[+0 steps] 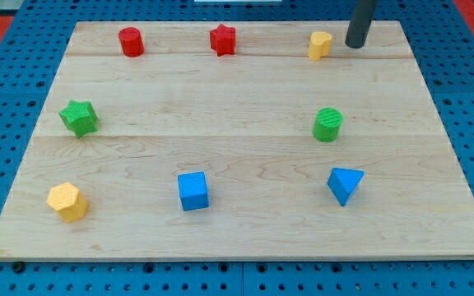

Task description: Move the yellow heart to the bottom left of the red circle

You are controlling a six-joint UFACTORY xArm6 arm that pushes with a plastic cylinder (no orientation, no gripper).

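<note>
The yellow heart [320, 44] sits near the view's top right on the wooden board [237, 205]. The red circle [131, 41], a short cylinder, stands at the view's top left. My tip [355, 44] is just to the right of the yellow heart, a small gap apart. The rod runs up out of the view's top edge.
A red star [223, 39] lies between the red circle and the yellow heart along the top. A green star [79, 117] is at the left, a green cylinder [328, 124] at the right. A yellow hexagon [67, 201], a blue cube [192, 191] and a blue triangle [344, 184] line the bottom.
</note>
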